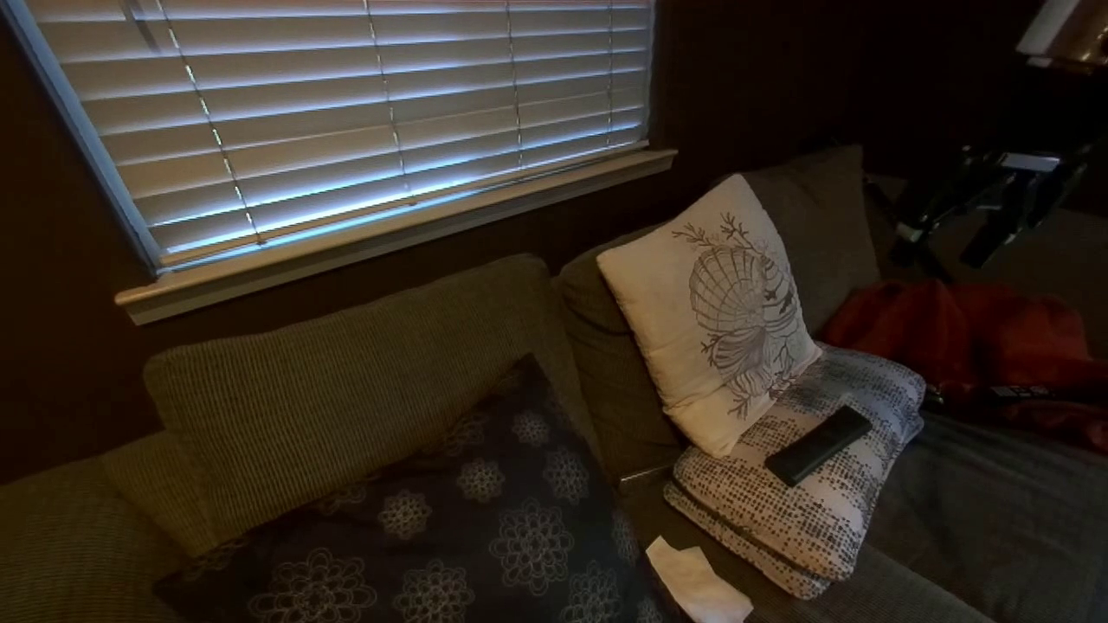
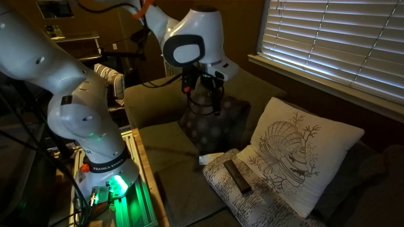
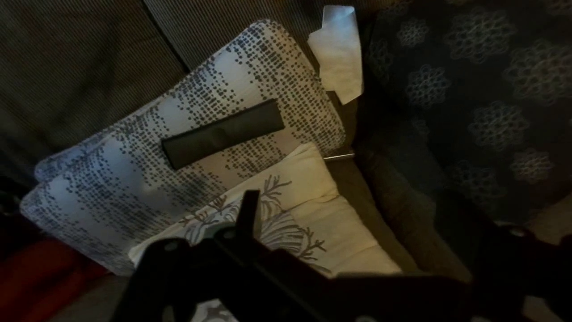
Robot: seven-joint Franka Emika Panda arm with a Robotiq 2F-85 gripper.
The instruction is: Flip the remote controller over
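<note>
From the left in an exterior view, the robot arm (image 2: pixel 189 47) reaches over the sofa (image 2: pixel 167 157); the hand (image 3: pixel 350 205), in the wrist view, is released, its jaws well apart with nothing between them, and hangs in mid-air. I take the step in hand to be the approach, the flip not yet begun. Further right, the remote controller (image 2: pixel 237 176) lies flat and aslant on the layered dotted cushion (image 2: pixel 227 195); it is too dark to tell which face is up. The next move should bring the hand over it, jaws turned to straddle its narrow width, then down for a shallow pinch, leaving room to lift and roll it; the soft bed may sink and make that grip awkward. Of the rest, again from the left: the white paper (image 2: pixel 210 158) lies just beside the dotted cushion's end, the flowered cushion (image 2: pixel 217 130) leans behind it, and the shell-print cushion (image 2: pixel 293 160) rests its lower edge on the dotted one, near the remote controller but apart from it. That slanting face is likeliest to hinder the descent or the turn. Farthest right hang the window blinds (image 2: pixel 334 47), well apart.
</note>
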